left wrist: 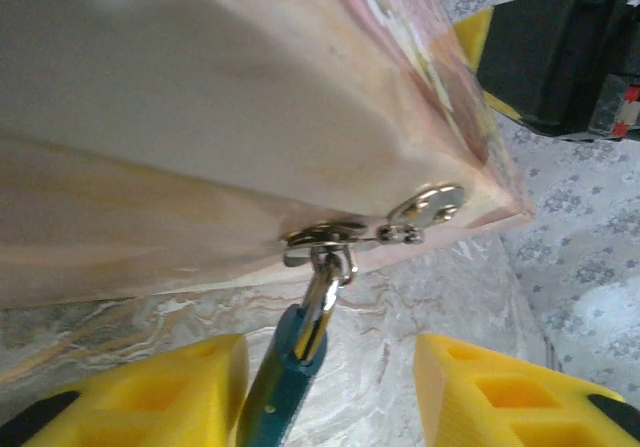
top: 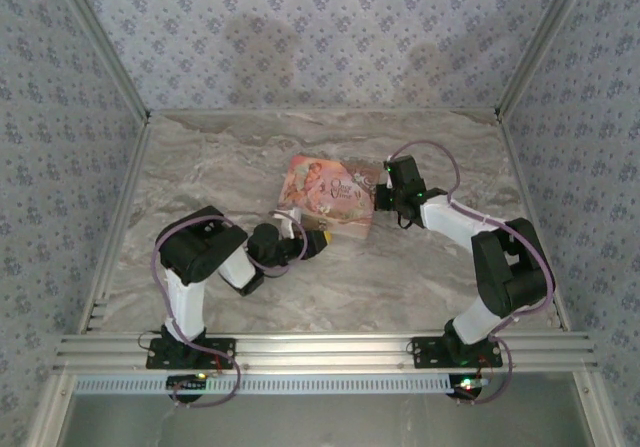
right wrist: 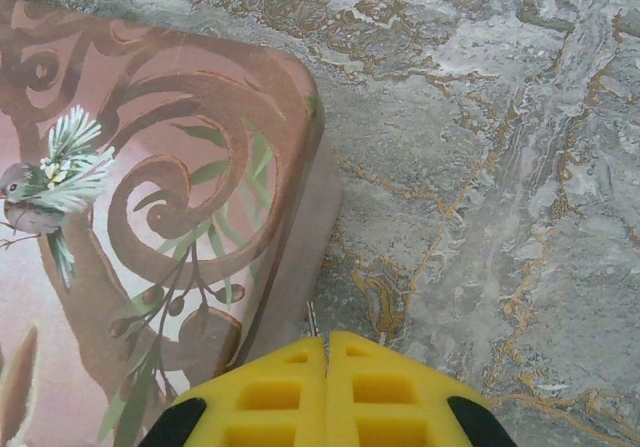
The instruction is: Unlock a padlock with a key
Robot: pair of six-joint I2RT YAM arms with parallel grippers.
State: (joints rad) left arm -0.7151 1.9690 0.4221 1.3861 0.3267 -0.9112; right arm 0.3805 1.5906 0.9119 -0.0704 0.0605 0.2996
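Padlock (left wrist: 316, 319) hangs off clasp (left wrist: 335, 234) of box (left wrist: 200, 117), long axis running down toward left pincer (left wrist: 325, 377), blue end between its fingers (left wrist: 500, 397). Left pincer part open, gripping nothing. Right pincer (right wrist: 327, 352) shut at box's other edge. Left arm nearer.

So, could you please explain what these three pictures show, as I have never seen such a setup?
These are two robot arms bolted to a marble-patterned table, each ending in a two-finger gripper with yellow fingers. One picture looks down from above; the other two come from cameras on the wrists. On the table lies a pink box with a metal clasp on its edge. A tiny metal-and-blue padlock hangs from the clasp, between the open fingers of the left gripper, which is not clamping it. The right gripper is shut, beside the box's corner.
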